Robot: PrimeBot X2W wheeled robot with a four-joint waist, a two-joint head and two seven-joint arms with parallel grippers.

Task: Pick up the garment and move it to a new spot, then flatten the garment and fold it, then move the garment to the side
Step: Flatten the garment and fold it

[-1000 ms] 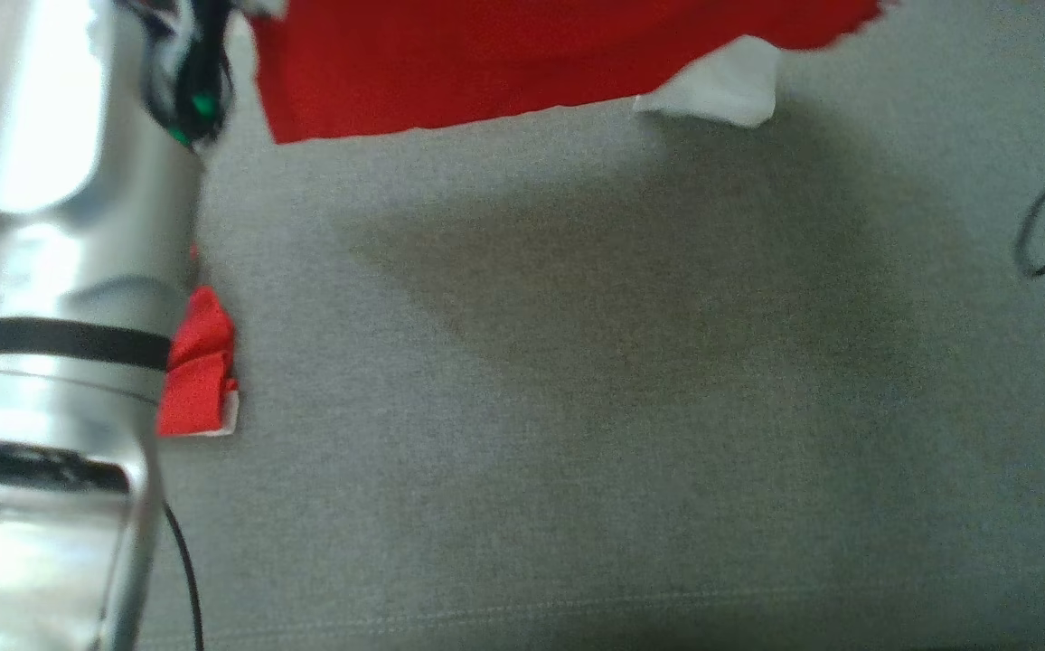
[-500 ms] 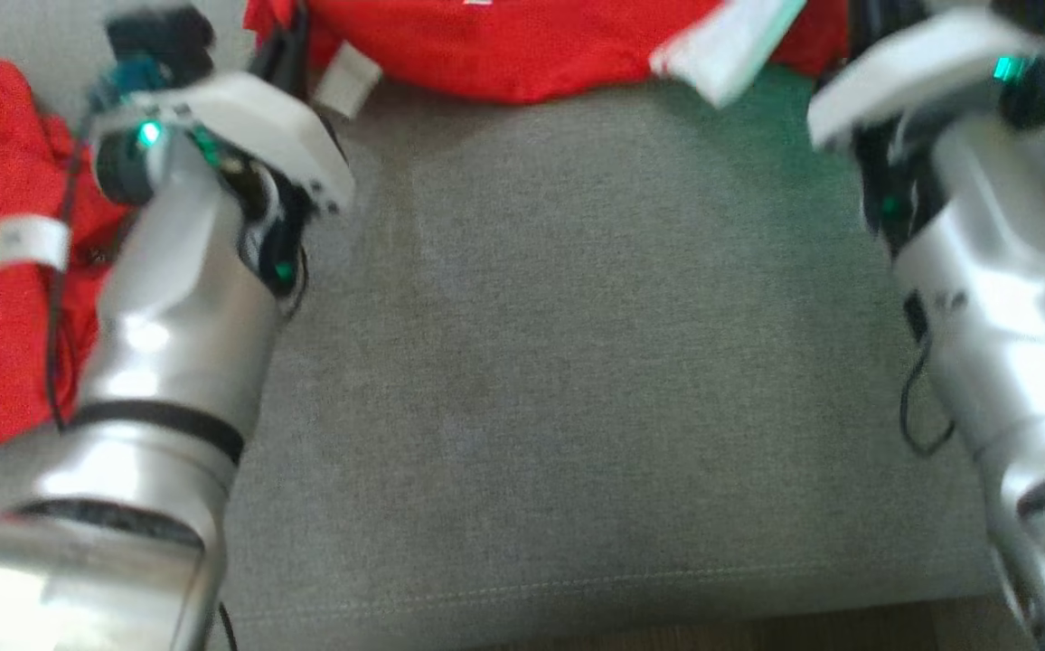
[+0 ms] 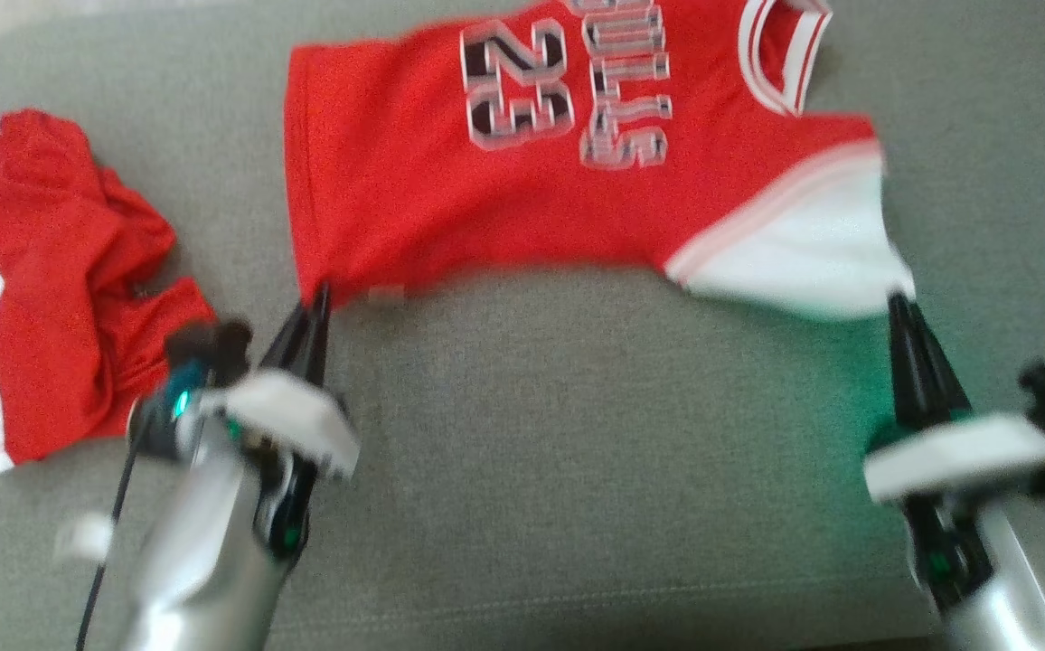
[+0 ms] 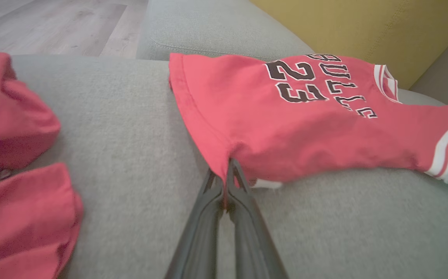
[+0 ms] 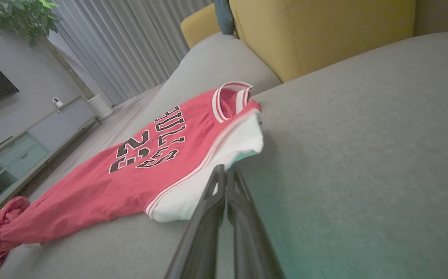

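Grey sofa cushion (image 3: 577, 452) below, yellow backrest (image 5: 324, 35) behind. Spread across it, lettering up: red jersey (image 3: 486, 208). Left gripper (image 3: 319, 298): clamps the near hem corner, fingers pressed together on the cloth. Right gripper (image 3: 895, 303): closed, apparently pinching the white sleeve edge, though blur softens the tip. Further left, apart from the jersey: crumpled red shorts (image 3: 43, 289).
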